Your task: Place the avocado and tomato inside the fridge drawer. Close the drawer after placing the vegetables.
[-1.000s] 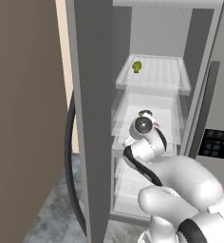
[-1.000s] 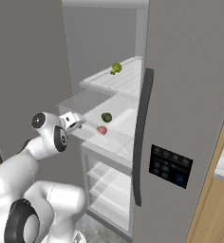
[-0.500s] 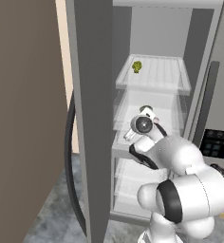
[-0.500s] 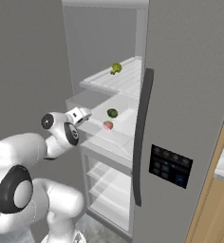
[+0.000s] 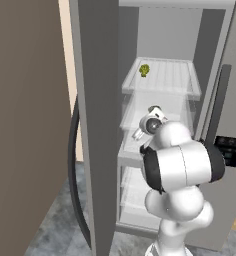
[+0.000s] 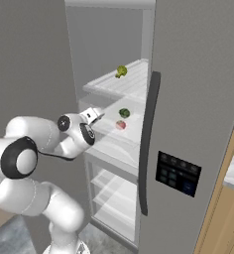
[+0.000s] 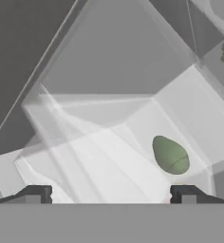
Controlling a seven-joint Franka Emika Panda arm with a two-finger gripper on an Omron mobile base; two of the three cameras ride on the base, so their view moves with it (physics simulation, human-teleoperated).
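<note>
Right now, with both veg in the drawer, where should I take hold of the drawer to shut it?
Take the drawer by its front wall, coming from the room side. It juts out of the fridge toward the open gripper, so that wall faces the arm. The avocado and tomato lie farther back inside, so pushing the front wall should clear them.

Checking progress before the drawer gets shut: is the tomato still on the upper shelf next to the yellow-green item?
No, the tomato lies in the fridge drawer beside the avocado, a level below the upper shelf.

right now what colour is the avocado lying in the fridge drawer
Dark green, smooth; clearest in the hand view: the avocado in the fridge drawer.
</note>
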